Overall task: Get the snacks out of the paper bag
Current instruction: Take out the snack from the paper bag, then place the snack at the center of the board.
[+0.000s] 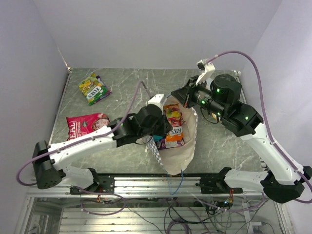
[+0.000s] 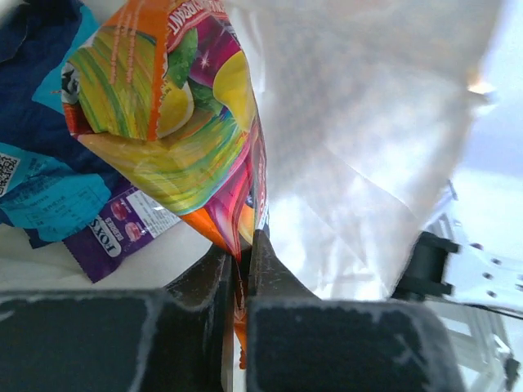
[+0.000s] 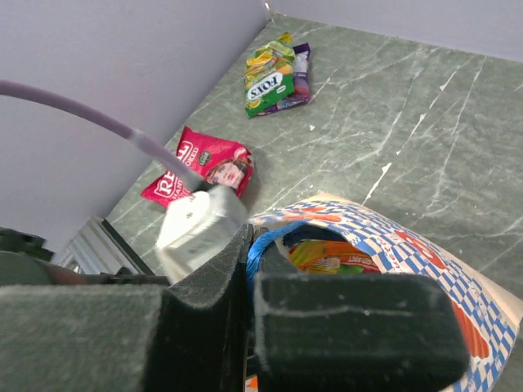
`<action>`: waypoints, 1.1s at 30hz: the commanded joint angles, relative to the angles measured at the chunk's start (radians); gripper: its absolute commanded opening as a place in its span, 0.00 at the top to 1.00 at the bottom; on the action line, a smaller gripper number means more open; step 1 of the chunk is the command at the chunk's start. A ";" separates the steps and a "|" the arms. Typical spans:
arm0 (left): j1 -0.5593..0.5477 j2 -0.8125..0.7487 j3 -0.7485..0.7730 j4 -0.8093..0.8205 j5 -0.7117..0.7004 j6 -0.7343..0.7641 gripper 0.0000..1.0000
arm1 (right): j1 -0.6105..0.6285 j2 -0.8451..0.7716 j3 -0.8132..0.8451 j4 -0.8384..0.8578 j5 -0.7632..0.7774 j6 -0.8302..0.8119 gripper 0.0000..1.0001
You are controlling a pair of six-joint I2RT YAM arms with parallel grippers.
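The paper bag lies in the middle of the table, its cream inside showing and its checkered outside seen in the right wrist view. Several snacks lie inside it: an orange and yellow-green packet, a blue packet and a purple packet. My left gripper reaches into the bag and is shut on the orange packet. My right gripper is shut on the bag's blue string handle at the mouth's far rim, holding the bag open.
Three snacks lie out on the green marble table: a yellow-green packet and a purple packet at the far left and a red packet nearer the left arm. Grey walls enclose the table at the left, back and right. A metal rail runs along the near edge.
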 commanded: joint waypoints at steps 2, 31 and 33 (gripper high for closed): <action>0.014 -0.101 0.061 -0.036 0.110 -0.007 0.93 | 0.006 0.012 0.047 0.115 0.025 -0.005 1.00; 0.381 -0.114 0.663 -0.576 0.073 0.178 0.93 | 0.005 0.059 0.207 0.050 0.367 -0.211 1.00; 0.484 -0.088 0.654 -0.554 0.152 0.176 0.93 | 0.006 0.080 0.207 0.087 0.333 -0.235 1.00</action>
